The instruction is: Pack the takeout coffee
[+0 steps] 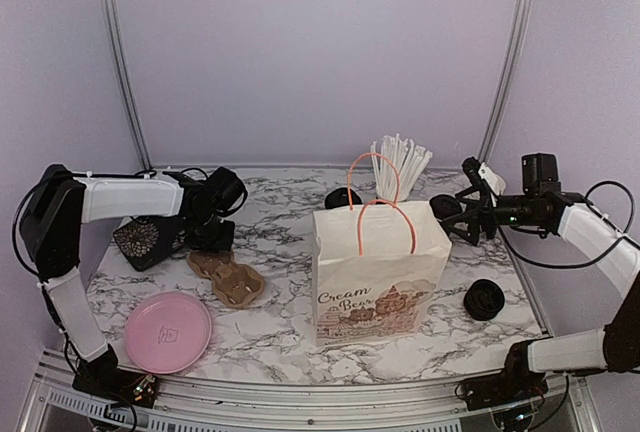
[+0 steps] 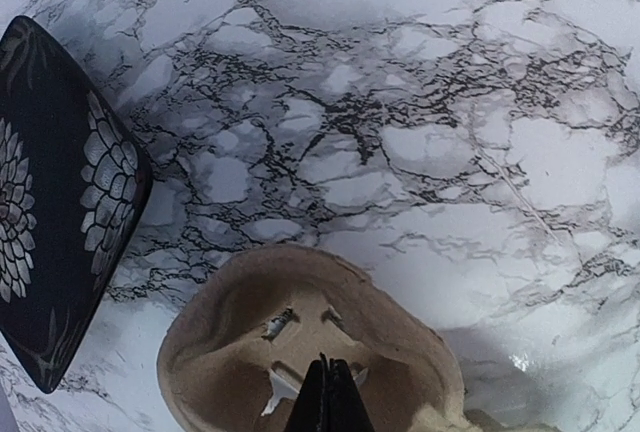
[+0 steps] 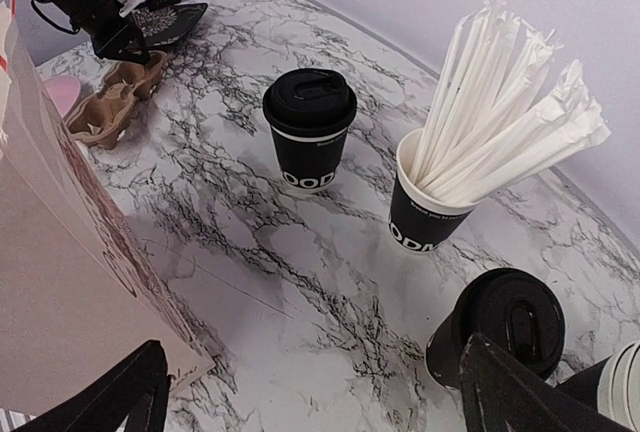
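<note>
The marble surface [image 1: 275,217] carries a paper bag [image 1: 375,272] at centre frame. Right of it, the right hand [image 3: 310,402] is spread wide and empty. The left hand [image 2: 330,397], pressed together, is over the pulp carrier [image 2: 240,342]. The takeout coffee [image 3: 310,127] stands upright just above the bag, left of the straw cup [image 3: 430,202].

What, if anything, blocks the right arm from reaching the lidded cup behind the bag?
Probably nothing, so yes: its open fingers face the lidded cup across bare marble, with the bag off to one side and the straw cup to the other.
</note>
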